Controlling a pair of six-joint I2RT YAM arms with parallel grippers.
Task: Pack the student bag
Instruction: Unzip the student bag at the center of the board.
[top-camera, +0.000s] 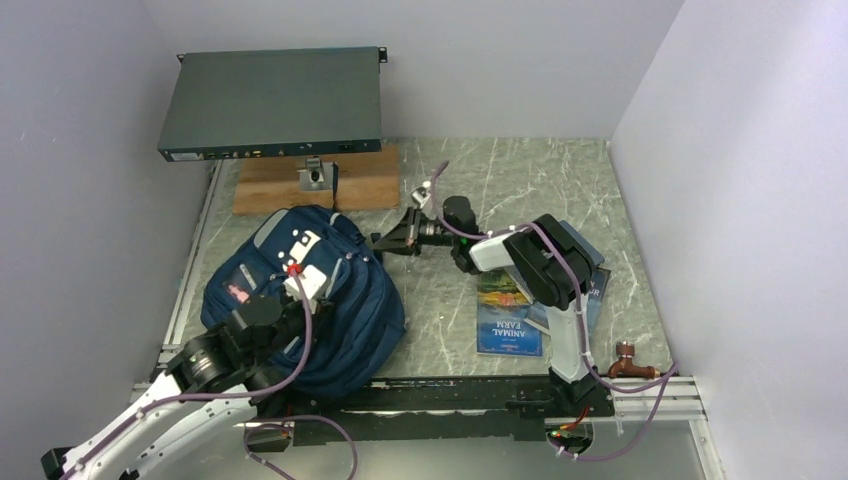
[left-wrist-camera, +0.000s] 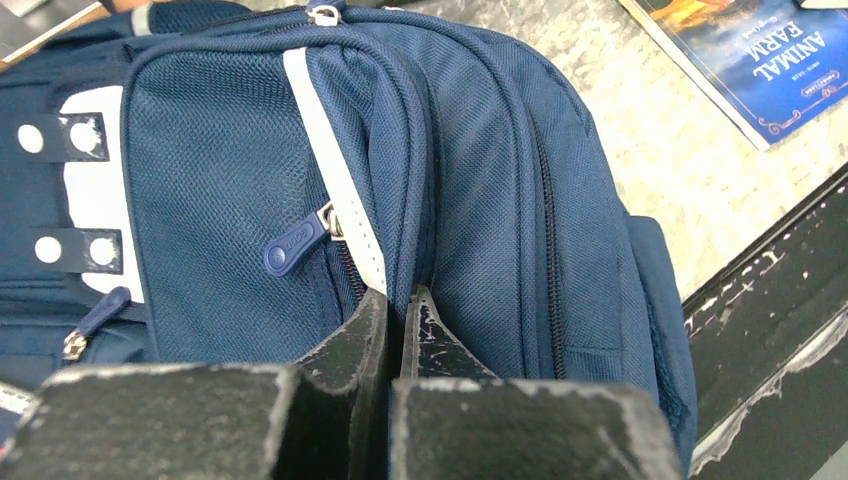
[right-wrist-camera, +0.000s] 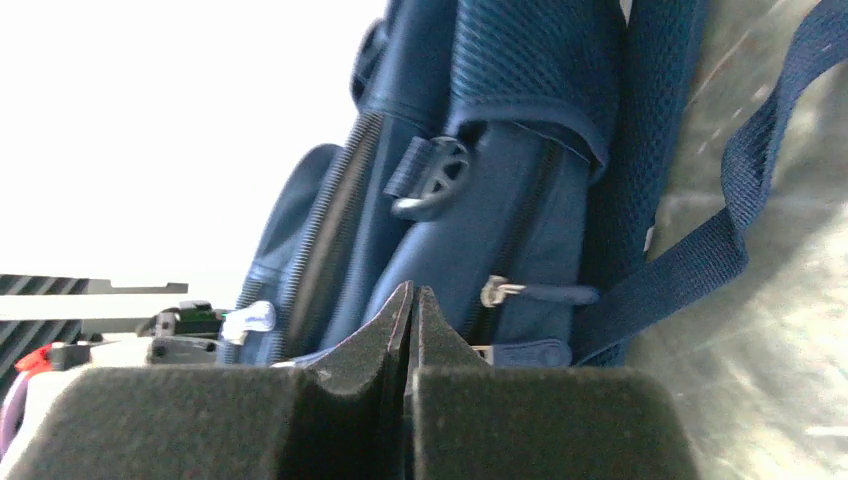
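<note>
While the book (top-camera: 510, 318) lies outside the student bag (top-camera: 300, 290), left gripper (left-wrist-camera: 397, 300) and right gripper (right-wrist-camera: 412, 295) sit clenched, packing seemingly unstarted

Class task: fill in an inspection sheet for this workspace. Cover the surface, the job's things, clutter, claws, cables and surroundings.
Surface: green marbled table.
Job's things: navy bag lies on the left. A book lies flat to its right, outside it.
Clutter: copper pipe fitting at the near right. At the back, a wooden board carries a stand with a grey box.
Claws: left claw is shut against a bag seam. Right claw is shut, close to the bag's zips.
Cables: purple cable crosses the bag; more run along both arms.
Surroundings: plain white walls on three sides.
</note>
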